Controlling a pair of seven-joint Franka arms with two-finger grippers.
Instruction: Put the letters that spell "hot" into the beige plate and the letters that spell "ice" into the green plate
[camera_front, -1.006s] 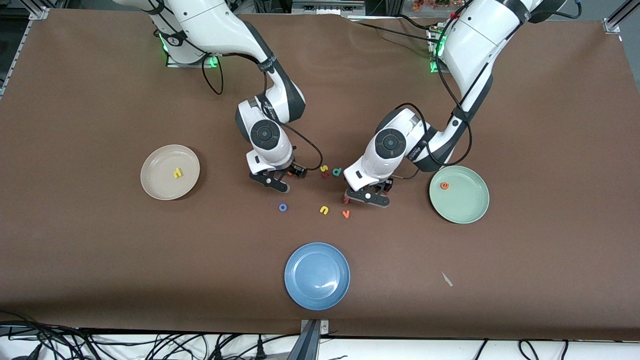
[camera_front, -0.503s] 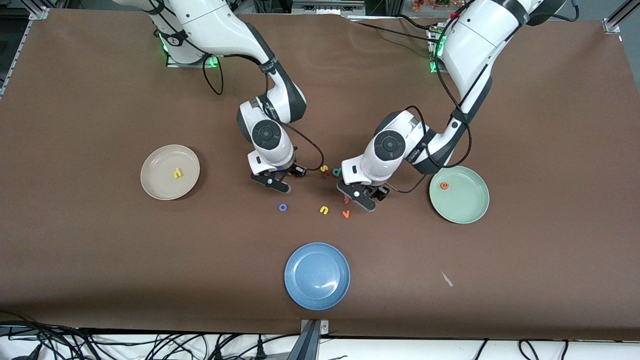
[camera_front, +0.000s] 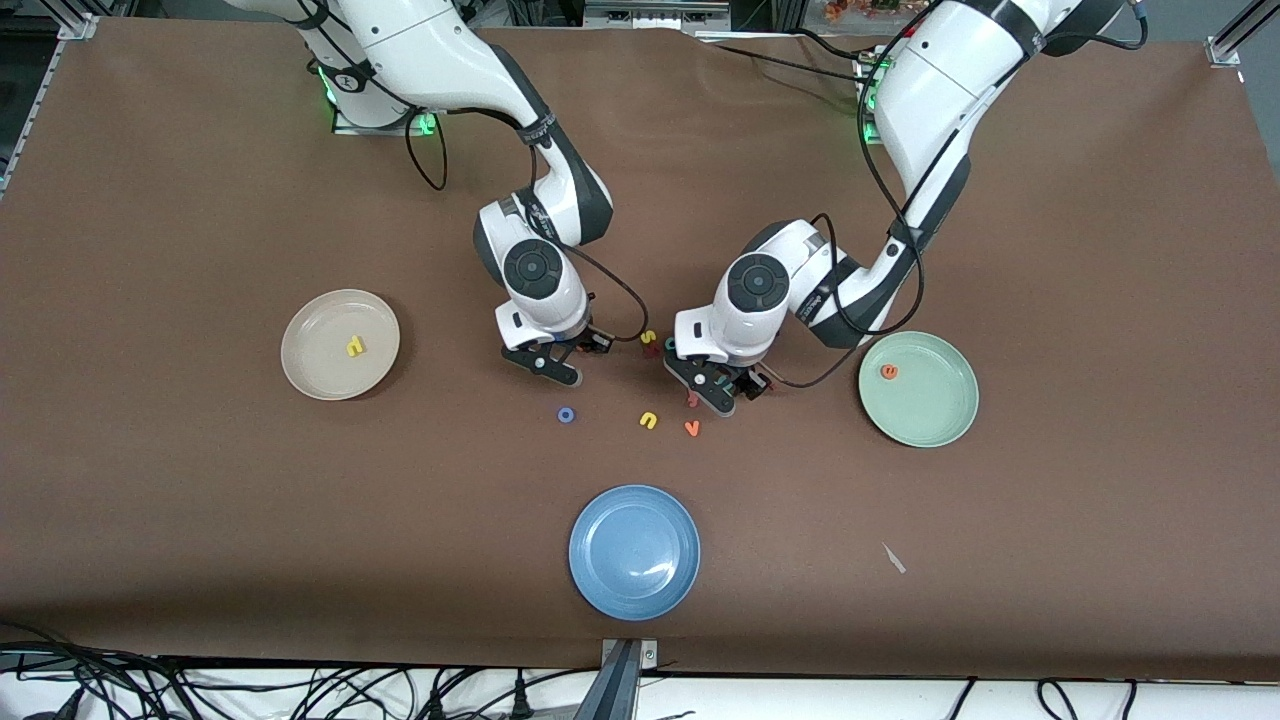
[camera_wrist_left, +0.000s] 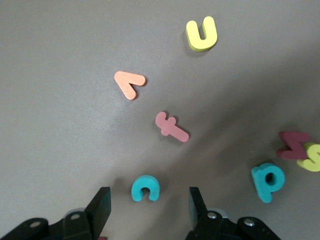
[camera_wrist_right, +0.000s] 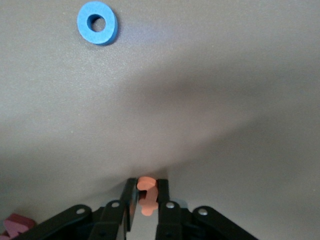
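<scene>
Beige plate (camera_front: 322, 370) holds yellow "h" (camera_front: 354, 347), mint-green plate (camera_front: 930, 410) an orange "e" (camera_front: 888, 372), beside a plain blue plate (camera_front: 634, 552)

"h" (camera_front: 354, 347) in beige plate (camera_front: 310, 375); "e" (camera_front: 888, 372) in green plate (camera_front: 940, 420).

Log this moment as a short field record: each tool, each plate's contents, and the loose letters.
right tool: shut on orange t
left tool: open, straddling teal c on the table
beige plate: holds yellow h
green plate: holds orange e
blue plate: no letter in it
blue o: loose on the table
</scene>
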